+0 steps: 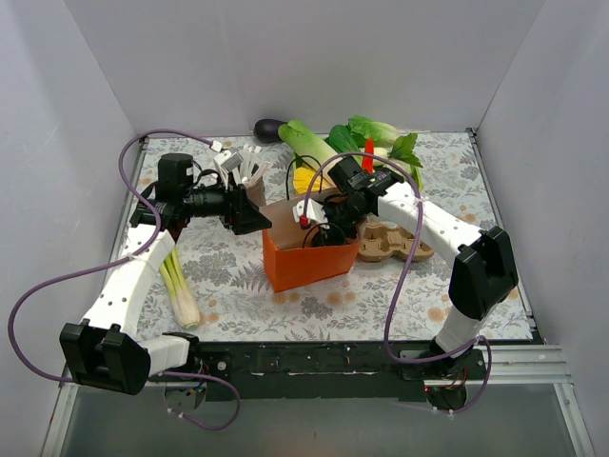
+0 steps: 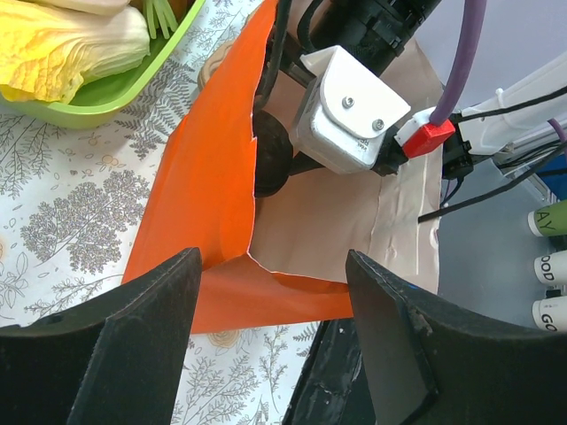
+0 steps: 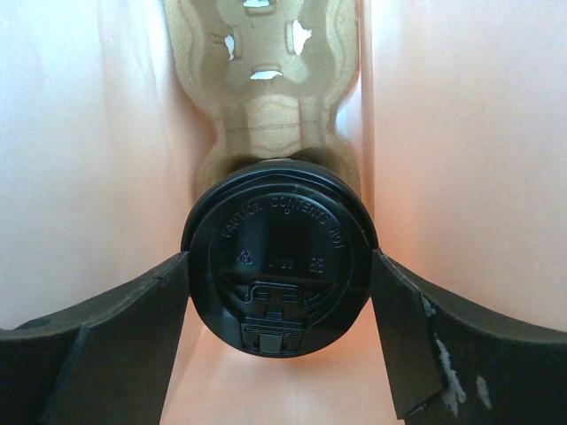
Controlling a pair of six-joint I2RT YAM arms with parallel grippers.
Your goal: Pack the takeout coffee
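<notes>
While the right end effector point(image 3: 280, 266) opens around the takeout coffee point(image 3: 279, 279) inside the bag point(image 2: 204, 177), left end effector point(image 2: 273, 261) wide and empty, release seems under way

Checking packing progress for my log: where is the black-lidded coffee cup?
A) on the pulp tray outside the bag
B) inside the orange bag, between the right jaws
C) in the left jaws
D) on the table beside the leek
B: the right wrist view shows the takeout coffee between the right gripper's jaws, with the orange bag's walls on either side.
</notes>
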